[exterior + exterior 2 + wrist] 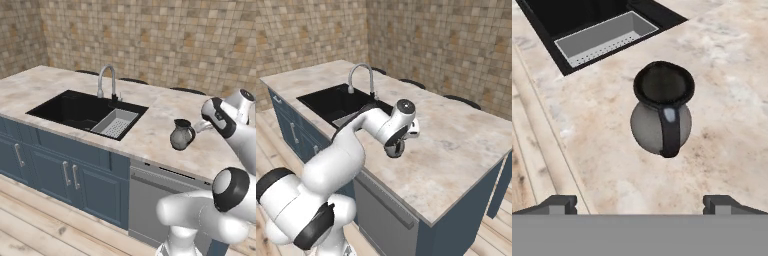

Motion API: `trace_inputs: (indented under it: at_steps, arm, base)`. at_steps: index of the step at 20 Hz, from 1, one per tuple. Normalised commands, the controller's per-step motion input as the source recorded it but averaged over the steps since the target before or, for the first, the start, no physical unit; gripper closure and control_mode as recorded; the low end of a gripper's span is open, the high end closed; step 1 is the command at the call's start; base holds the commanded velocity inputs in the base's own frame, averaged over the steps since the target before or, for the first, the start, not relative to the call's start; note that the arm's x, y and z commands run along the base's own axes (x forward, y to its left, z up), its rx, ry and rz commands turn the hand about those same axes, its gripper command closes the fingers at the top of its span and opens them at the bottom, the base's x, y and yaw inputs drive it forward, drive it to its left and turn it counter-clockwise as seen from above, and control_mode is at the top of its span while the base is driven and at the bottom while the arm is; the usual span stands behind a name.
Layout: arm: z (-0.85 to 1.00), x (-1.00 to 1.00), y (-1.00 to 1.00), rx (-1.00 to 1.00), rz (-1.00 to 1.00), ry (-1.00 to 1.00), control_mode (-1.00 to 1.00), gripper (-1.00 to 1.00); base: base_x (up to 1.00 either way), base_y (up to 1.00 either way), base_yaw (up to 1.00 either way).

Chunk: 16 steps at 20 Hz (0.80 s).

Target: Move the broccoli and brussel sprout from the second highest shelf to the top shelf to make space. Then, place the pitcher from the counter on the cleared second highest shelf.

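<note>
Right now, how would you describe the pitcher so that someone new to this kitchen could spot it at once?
Start at the long marbled counter with the black sink and chrome tap. Just right of the sink's grey strainer tray, near the counter's front edge, stands the pitcher. It is a small rounded grey jug with a dark rim and dark handle, standing alone on the stone.

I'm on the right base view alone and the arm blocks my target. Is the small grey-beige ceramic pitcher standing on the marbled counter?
Observer: Yes. The grey-beige ceramic pitcher stands upright on the beige marbled stone counter, right of the black sink.
Operator: Which way is its handle?
Observer: In the hand view, the dark handle faces the camera.
Operator: And the jaws?
Observer: Wide open, short of the pitcher, touching nothing.
</note>
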Motion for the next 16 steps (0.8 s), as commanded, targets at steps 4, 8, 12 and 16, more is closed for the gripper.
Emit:
trace_inputs:
  at_steps: [4, 8, 12, 16]
  arm:
    - [-0.24, 0.24, 0.00, 0.00, 0.00, 0.00, -1.00, -1.00]
    - [-0.23, 0.32, 0.00, 0.00, 0.00, 0.00, -1.00, -1.00]
    - [-0.22, 0.34, 0.00, 0.00, 0.00, 0.00, -1.00, -1.00]
    - [-0.22, 0.36, 0.00, 0.00, 0.00, 0.00, -1.00, -1.00]
  base:
    - [0.00, 0.00, 0.00]
    - [0.00, 0.00, 0.00]
    - [0.00, 0.00, 0.00]
    - [0.00, 0.00, 0.00]
